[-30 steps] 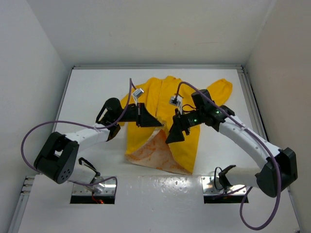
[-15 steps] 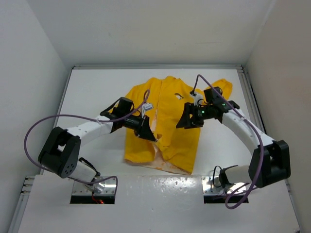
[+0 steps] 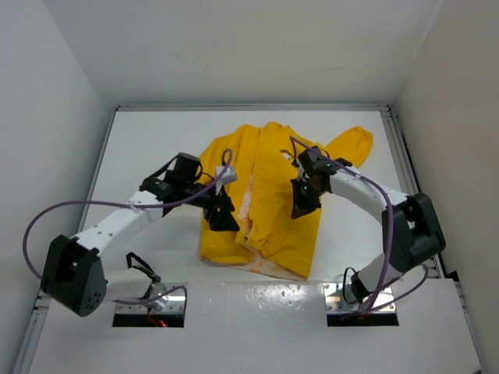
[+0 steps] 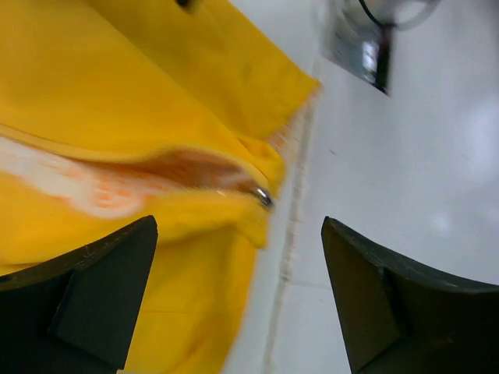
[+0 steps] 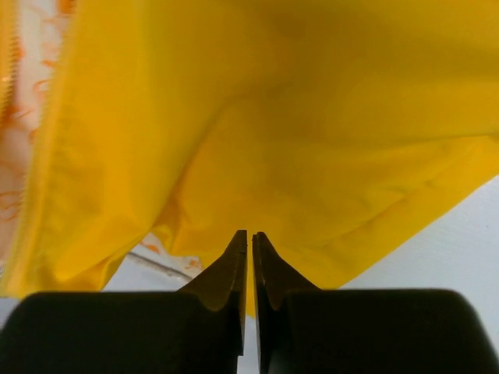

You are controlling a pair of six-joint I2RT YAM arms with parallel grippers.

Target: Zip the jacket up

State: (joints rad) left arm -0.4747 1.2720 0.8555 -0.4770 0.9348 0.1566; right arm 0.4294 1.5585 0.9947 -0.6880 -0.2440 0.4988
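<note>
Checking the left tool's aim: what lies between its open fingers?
The jacket's hem corner with its zipper pull, then bare table, in the left wrist view.

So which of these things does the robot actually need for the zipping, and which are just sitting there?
For the job: the jacket, its zipper slider, the open left hand, the shut right hand.
Just there: the white table, purple cables, metal base plates.
</note>
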